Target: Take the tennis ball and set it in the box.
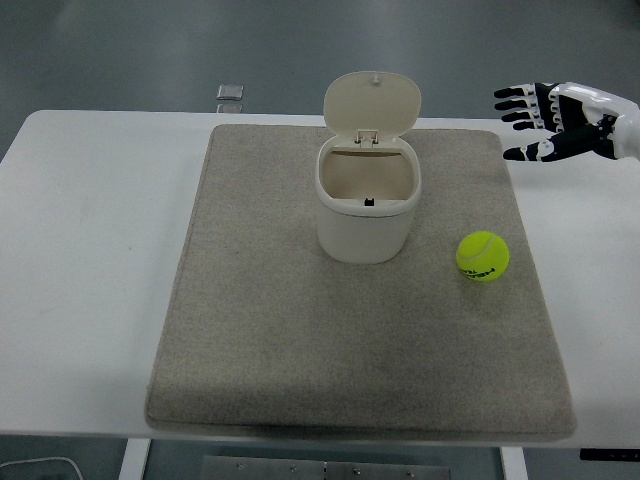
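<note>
A yellow-green tennis ball (483, 257) lies on the grey mat (260, 340), right of the box. The box (368, 205) is a cream bin standing mid-mat with its hinged lid (372, 103) flipped up at the back, its inside open to view. My right hand (545, 120) hovers at the upper right, above the mat's far right corner and well behind the ball. Its fingers are spread and hold nothing. The left arm does not show.
The white table (90, 230) carries the mat. A small grey square object (231, 93) lies at the table's far edge, behind the mat's left corner.
</note>
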You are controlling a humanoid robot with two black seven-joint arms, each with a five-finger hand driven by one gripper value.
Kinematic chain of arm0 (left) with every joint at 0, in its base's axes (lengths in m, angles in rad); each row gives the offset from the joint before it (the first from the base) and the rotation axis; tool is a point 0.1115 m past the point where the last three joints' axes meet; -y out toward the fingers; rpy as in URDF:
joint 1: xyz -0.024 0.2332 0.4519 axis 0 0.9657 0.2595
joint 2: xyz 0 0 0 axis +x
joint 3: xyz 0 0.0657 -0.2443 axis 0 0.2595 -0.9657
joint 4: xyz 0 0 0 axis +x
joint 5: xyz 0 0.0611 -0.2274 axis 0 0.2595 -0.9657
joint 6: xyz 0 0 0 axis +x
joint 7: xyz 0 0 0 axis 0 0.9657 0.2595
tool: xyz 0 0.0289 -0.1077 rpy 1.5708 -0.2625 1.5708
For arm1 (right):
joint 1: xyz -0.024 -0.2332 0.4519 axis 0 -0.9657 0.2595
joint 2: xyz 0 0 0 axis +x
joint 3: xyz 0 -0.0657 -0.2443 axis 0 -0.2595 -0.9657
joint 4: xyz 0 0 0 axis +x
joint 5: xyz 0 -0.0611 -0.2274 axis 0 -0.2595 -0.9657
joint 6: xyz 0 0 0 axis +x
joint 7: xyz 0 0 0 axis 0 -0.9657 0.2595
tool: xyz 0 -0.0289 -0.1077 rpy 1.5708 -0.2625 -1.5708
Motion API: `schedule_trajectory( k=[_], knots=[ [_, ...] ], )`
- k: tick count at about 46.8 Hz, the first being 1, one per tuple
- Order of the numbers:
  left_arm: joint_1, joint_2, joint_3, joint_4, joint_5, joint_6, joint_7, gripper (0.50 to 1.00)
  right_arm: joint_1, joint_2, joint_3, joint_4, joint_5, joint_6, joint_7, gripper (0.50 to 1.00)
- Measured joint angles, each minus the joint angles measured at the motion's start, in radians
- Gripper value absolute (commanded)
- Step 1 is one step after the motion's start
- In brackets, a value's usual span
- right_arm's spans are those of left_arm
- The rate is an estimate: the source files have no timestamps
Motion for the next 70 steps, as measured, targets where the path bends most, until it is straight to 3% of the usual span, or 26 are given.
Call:
schedule_trajectory(
  k=[10, 26, 35, 44, 70],
  knots=[
    [0.000, 0.000, 0.000, 0.000, 0.000, 0.000, 0.000, 0.992, -0.051, -0.046, -0.002, 0.067, -0.198, 0.002, 0.091, 0.913],
    [0.000, 0.000, 0.000, 0.000, 0.000, 0.000, 0.000, 0.992, -0.111, -0.132, -0.044, 0.217, -0.346, -0.010, 0.194, 0.911],
    [0.000, 0.000, 0.000, 0.000, 0.000, 0.000, 0.000, 0.992, -0.159, -0.137, -0.045, 0.254, -0.387, -0.025, 0.205, 0.911],
    [0.000, 0.000, 0.000, 0.000, 0.000, 0.000, 0.000, 0.992, -0.206, -0.119, -0.046, 0.258, -0.436, -0.117, 0.209, 0.909],
    [0.000, 0.000, 0.000, 0.000, 0.000, 0.000, 0.000, 0.992, -0.224, -0.096, -0.126, 0.250, -0.465, -0.228, 0.228, 0.895]
  ],
)
